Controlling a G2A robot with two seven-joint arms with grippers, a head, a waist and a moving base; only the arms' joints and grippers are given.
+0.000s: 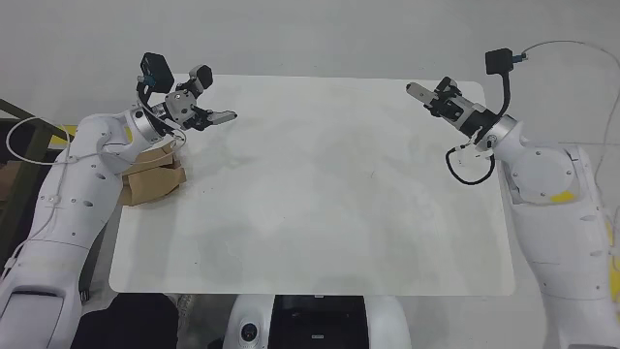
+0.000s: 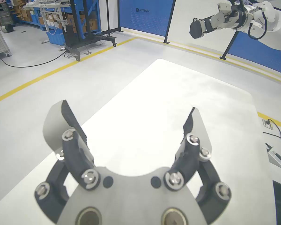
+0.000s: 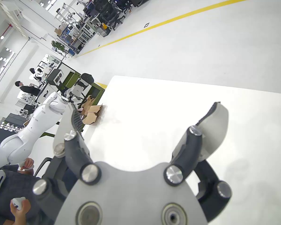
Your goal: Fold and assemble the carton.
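Note:
Brown cartons point(image 1: 153, 176) lie in a pile on the table's left edge, partly under the left arm; they also show far off as cartons point(image 3: 90, 112) in the right wrist view. My left gripper point(image 1: 225, 116) hovers above the table's far left corner, open and empty, its fingers point(image 2: 70, 118) spread wide. Over the far right corner my right gripper point(image 1: 415, 91) is held up, also open with nothing in it, fingers point(image 3: 215, 115) apart. The right gripper point(image 2: 196, 30) appears across the table in the left wrist view.
The white table point(image 1: 320, 213) has bare surface between the arms. A dark green frame point(image 1: 24, 131) stands on the floor beside the cartons at the left. A black cable point(image 1: 463, 165) loops under the right wrist.

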